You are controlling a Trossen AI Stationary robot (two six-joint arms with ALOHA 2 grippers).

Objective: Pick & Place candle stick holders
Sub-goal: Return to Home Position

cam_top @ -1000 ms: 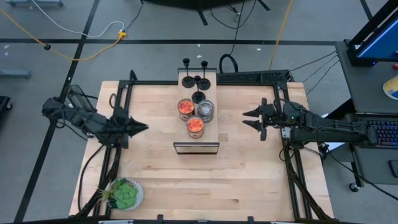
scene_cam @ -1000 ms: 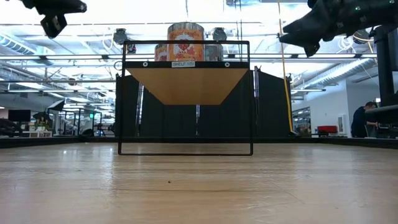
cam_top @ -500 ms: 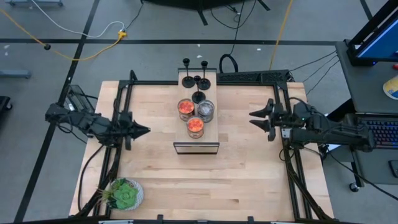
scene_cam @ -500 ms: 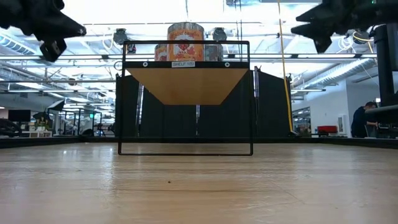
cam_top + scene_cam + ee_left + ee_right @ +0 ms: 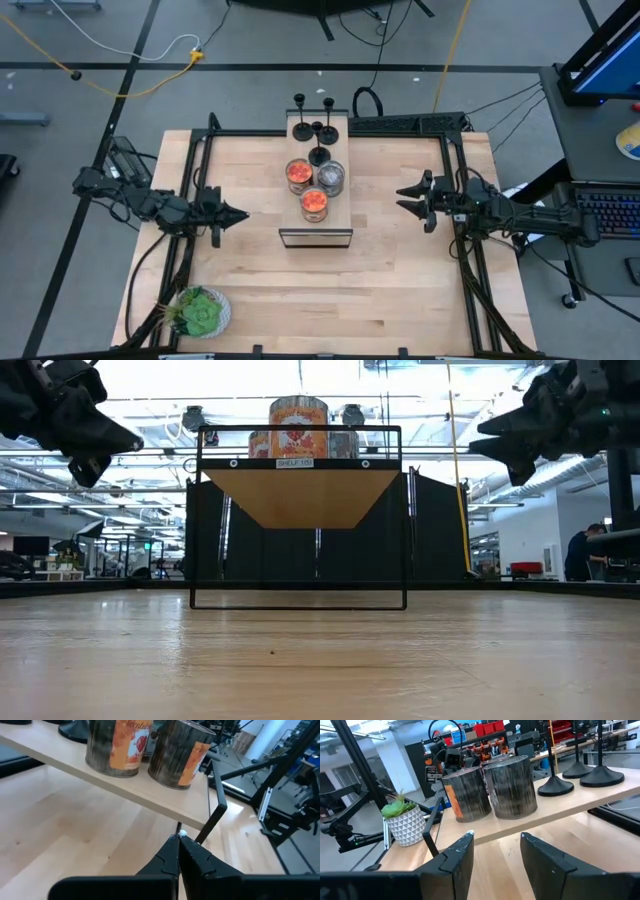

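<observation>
The pale wooden table (image 5: pixel 390 290) carries at its middle a black-framed shelf with a light wood board (image 5: pixel 300 495), raised off the tabletop, and the two dark arms reach in from opposite edges, each pointing at that shelf. The left gripper (image 5: pixel 238 213) hangs off the shelf's left side with its fingers pressed together tip to tip, holding nothing, as its wrist view shows plainly. The right gripper (image 5: pixel 400 200) hangs off the shelf's right side with its fingers spread and the gap between them bare. In the low view both sit at about the height of the board, well apart from it. A small green succulent in a white patterned pot (image 5: pixel 200 312) stands at the near left corner. On the board, three round candle tins (image 5: pixel 314 204), two orange and one silvery, fill the front and middle. The black candle stick holders (image 5: pixel 319 155) stand clustered at the back end, round bases flat on the wood and thin stems upright. From either gripper they lie inward and towards the rear, behind the tins. The right one looks a shade nearer and is already spread, so a sideways pinch across a vertical stem would likely suit it better.
</observation>
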